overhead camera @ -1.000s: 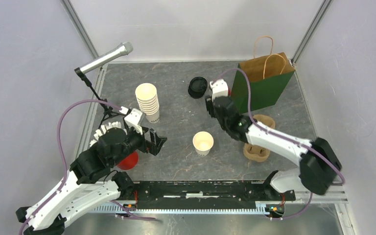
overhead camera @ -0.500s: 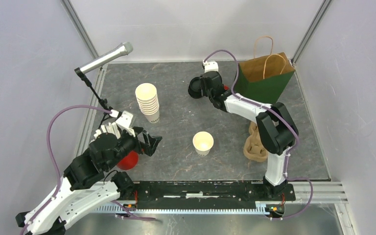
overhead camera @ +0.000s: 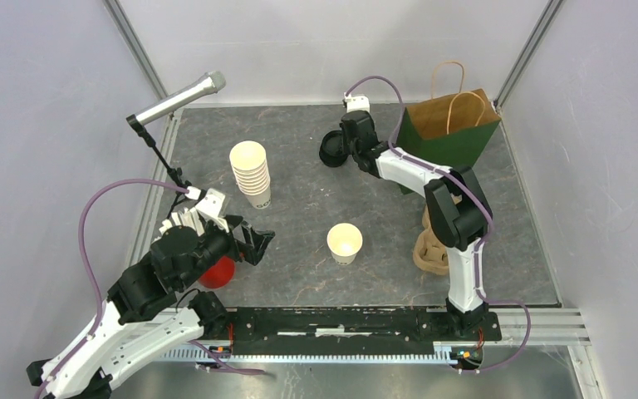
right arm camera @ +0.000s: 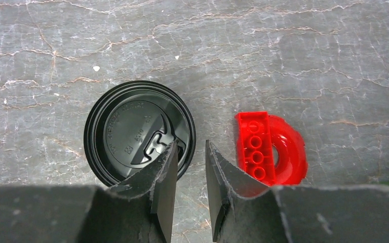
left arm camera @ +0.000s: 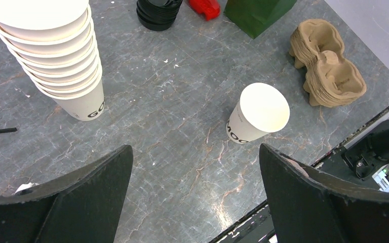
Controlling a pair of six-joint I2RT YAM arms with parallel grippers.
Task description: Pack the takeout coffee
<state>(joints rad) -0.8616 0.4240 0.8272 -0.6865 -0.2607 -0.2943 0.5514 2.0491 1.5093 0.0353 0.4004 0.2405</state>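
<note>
I fear the right gripper [right arm camera: 191, 148] has only the thin rim of the black lid [right arm camera: 126, 134], so the lid may slip out, or lids under it may come along. Its fingers [right arm camera: 164, 174] stand nearly together across the rim on the side toward the green bag [overhead camera: 449, 140]; whether they already pinch, I cannot tell. The lidless cup [overhead camera: 345, 243] stands well apart from the bag, untouched.

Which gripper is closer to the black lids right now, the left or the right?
Right. The right gripper sits at the edge of the black lids, one finger over the rim. The left gripper hangs far off at the near left, beyond the stack of cups.
</note>
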